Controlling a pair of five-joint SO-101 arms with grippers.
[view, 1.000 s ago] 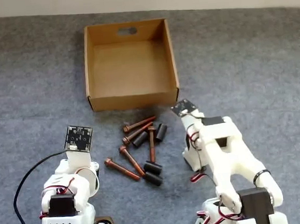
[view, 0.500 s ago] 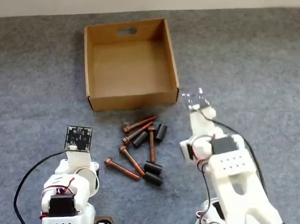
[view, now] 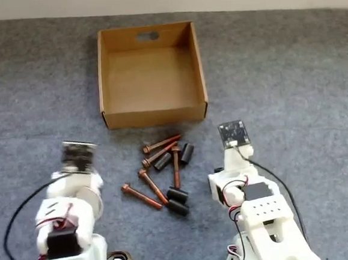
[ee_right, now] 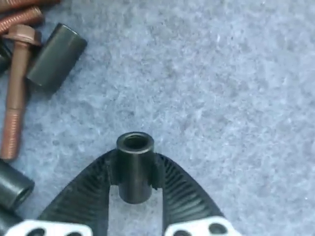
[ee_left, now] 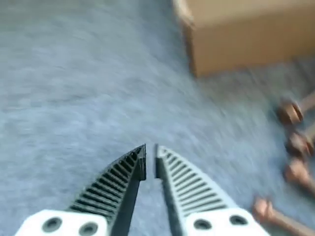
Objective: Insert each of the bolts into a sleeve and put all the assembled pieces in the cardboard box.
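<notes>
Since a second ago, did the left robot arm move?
Yes. The left arm swung leftward in the high view, away from the bolts, which stayed put.

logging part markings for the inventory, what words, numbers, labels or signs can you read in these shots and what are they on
No readable text in any view.
cardboard box: plain walls, no print.
bolts and the sleeve in the right claw: no markings visible.
circuit boards on the wrists: any print too small or blurred to read.
</notes>
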